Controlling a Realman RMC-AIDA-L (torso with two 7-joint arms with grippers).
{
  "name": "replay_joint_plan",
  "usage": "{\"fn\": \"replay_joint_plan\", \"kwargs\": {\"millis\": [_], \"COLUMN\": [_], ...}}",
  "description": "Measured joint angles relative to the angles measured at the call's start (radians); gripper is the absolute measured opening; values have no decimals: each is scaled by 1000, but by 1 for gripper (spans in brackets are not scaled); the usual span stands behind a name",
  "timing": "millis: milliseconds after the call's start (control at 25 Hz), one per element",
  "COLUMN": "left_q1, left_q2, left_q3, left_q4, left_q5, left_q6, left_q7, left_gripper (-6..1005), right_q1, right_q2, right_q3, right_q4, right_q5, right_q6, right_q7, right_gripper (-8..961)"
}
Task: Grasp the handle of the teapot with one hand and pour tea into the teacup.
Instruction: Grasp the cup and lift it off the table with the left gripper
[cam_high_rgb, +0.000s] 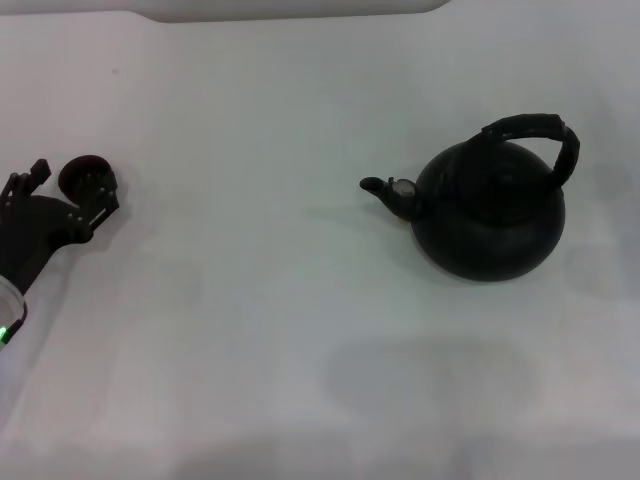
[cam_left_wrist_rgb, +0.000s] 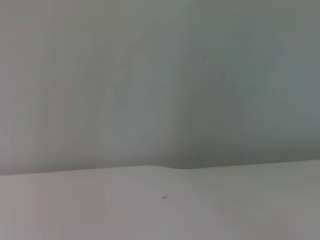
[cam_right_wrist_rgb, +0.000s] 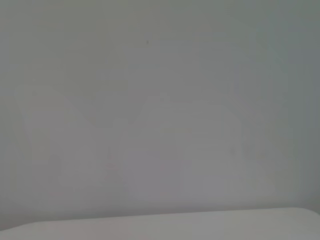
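Observation:
The teapot (cam_high_rgb: 490, 215) is a large round matte-black pot standing at the right of the white table. Its short spout (cam_high_rgb: 385, 188) points left. Its thick black arched handle (cam_high_rgb: 545, 135) rises over its top and leans to the right. The teacup (cam_high_rgb: 82, 167) is a small dark round cup at the far left, partly hidden behind my left gripper (cam_high_rgb: 68, 183). That gripper is open and sits low on the table, with the cup at its fingertips. I cannot tell whether they touch. My right gripper is out of view. Both wrist views show only pale blank surface.
The white table (cam_high_rgb: 260, 300) spreads between the teacup and the teapot. Its far edge (cam_high_rgb: 300, 12) runs along the top of the head view. A faint shadow (cam_high_rgb: 430, 385) lies in front of the teapot.

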Motion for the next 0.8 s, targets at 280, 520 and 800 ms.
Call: {"fn": "replay_joint_plan", "kwargs": {"millis": [280, 520, 800], "left_q1": [-1, -7, -18], "left_q2": [1, 1, 1], "left_q3": [0, 0, 0], "left_q4": [3, 4, 4], "left_q5": [2, 2, 5], "left_q6": [9, 27, 60], "left_q7": [0, 0, 0], "left_gripper": [890, 889, 889], "right_q1": [0, 0, 0], "right_q2": [0, 0, 0], "right_q3": [-1, -1, -1], "right_q4": [0, 2, 3], "right_q5": [0, 0, 0], "right_q6": [0, 1, 3], "right_q7": [1, 1, 2], "right_gripper": [869, 869, 869]}}
